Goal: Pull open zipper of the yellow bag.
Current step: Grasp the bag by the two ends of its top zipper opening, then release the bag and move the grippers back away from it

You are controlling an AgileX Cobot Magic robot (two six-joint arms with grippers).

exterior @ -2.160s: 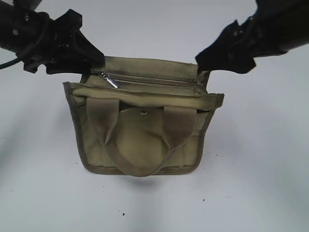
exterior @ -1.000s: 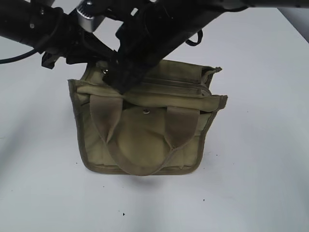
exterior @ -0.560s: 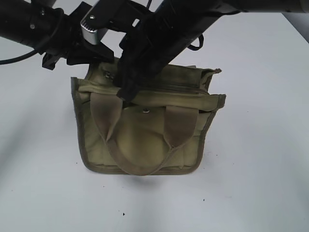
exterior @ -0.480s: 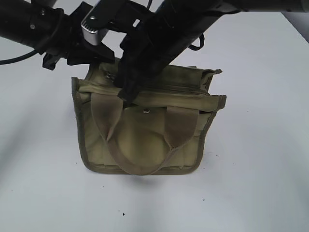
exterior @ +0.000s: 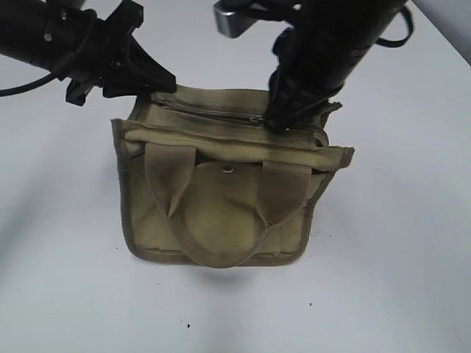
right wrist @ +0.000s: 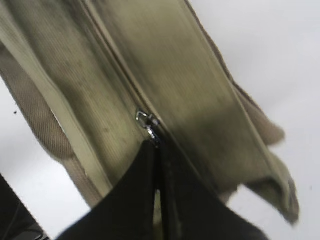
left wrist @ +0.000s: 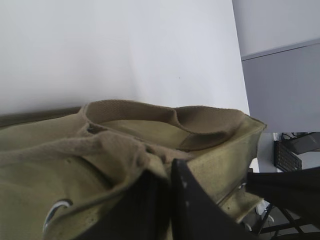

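no brand or writing was readable anywhere. yellow bag [exterior: 221, 206] sat upright on the white desk [exterior: 397, 279]. right end effector [right wrist: 159, 150] was pinched on the zipper [exterior: 221, 114] pull, which only the right wrist view showed clearly. left end effector [left wrist: 167, 172] gripped the bag's left top corner fabric.

Zipper [exterior: 221, 114] pull now farther right

The olive-yellow bag [exterior: 221, 206] stands upright, webbing handles drooping over its round-flapped snap pocket, its zipper [exterior: 213, 114] running along the top, silver pull near the right end
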